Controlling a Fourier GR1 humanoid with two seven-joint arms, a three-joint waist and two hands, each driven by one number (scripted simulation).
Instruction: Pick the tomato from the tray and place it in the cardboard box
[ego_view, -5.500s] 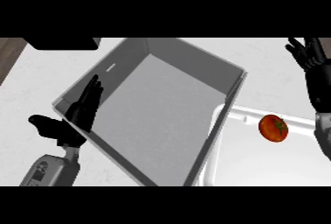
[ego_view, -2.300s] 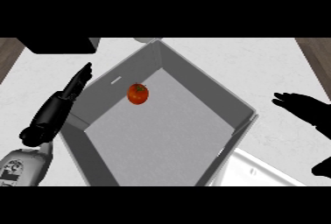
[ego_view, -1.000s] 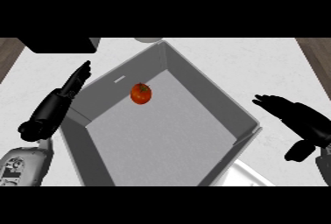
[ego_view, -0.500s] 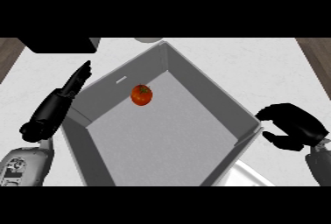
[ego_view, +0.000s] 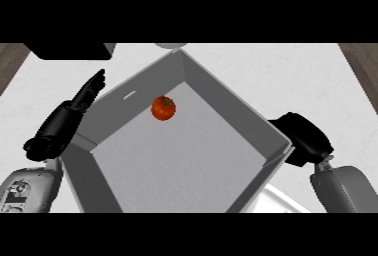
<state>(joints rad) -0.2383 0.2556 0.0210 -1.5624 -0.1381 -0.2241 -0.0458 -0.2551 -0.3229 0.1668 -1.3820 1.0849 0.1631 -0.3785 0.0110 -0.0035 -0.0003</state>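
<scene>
Your tomato (ego_view: 163, 108) already lies inside the cardboard box (ego_view: 221, 100), on its floor near the far wall, so the placing looks done. Your left hand (ego_view: 87, 92) rests with fingers straight along the box's left wall. Your right hand (ego_view: 301, 139) sits just outside the right wall, fingers curled and holding nothing. Pull that arm back carelessly and you could knock the wall, shifting the box across the desk (ego_view: 295, 70) and rolling the tomato.

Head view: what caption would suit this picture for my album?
Tomato lying inside the box, left hand flat against its outer wall, right hand curled just outside the opposite edge.
</scene>
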